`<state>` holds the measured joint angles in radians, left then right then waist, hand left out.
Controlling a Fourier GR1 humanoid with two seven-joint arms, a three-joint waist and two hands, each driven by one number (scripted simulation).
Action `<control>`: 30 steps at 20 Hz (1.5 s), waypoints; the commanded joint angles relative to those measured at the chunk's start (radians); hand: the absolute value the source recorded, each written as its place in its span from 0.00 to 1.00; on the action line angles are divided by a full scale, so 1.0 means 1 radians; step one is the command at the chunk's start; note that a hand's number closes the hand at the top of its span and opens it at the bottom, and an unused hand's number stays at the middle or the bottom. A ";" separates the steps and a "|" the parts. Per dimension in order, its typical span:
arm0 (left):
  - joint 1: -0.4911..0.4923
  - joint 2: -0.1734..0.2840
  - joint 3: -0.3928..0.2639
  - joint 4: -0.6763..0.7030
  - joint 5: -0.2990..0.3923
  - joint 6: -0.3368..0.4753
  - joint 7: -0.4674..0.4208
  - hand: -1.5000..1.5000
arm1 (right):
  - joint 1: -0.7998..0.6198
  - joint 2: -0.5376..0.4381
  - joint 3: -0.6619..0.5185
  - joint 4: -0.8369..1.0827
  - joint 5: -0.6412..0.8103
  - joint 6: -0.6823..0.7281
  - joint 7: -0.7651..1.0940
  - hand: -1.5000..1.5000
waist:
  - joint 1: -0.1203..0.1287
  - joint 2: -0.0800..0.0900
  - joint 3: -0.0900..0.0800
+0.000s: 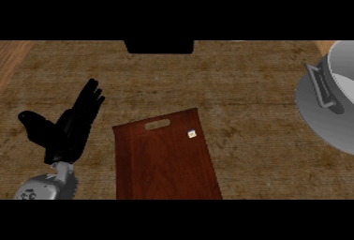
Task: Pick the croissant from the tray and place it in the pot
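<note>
The left hand point(69, 129) was seen at the left of the counter point(249, 93), fingers straight and spread, thumb out to the left, nothing held. The wooden tray point(166, 164) was found at near centre, with a handle slot at its far end. A small pale item point(192, 134) lay on it near the far right corner; whether this was the croissant could not be determined. The pot point(332, 93) stood at the far right edge.

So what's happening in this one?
Nothing is being handled right now. The left hand rests open, fingers up, over the counter left of the brown tray. The tray carries only a tiny pale item, too small to identify. The grey pot sits at the right edge, partly out of view. The right hand does not show.
</note>
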<state>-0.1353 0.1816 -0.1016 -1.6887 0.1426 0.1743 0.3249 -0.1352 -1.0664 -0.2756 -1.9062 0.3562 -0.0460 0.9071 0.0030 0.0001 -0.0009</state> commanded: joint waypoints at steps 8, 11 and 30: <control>-0.044 -0.027 0.022 0.023 -0.019 -0.010 -0.010 0.50 | -0.280 0.122 0.128 0.451 0.098 -0.014 -0.154 1.00 | 0.016 0.005 0.001; 0.025 -0.073 -0.051 -0.025 -0.071 0.021 -0.005 0.50 | -0.277 0.137 0.133 0.532 0.110 0.002 -0.244 1.00 | 0.012 0.003 0.001; 0.023 -0.027 0.042 0.018 -0.012 -0.057 -0.034 0.50 | -0.482 0.395 -0.094 0.887 -0.041 -0.313 -0.517 0.00 | 0.004 0.001 0.002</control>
<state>-0.1474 0.1441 -0.0822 -1.6725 0.1062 0.1413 0.3193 -0.6227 -0.6800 -0.2973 -1.0034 0.3324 -0.2408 0.4775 0.0134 0.0038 0.0014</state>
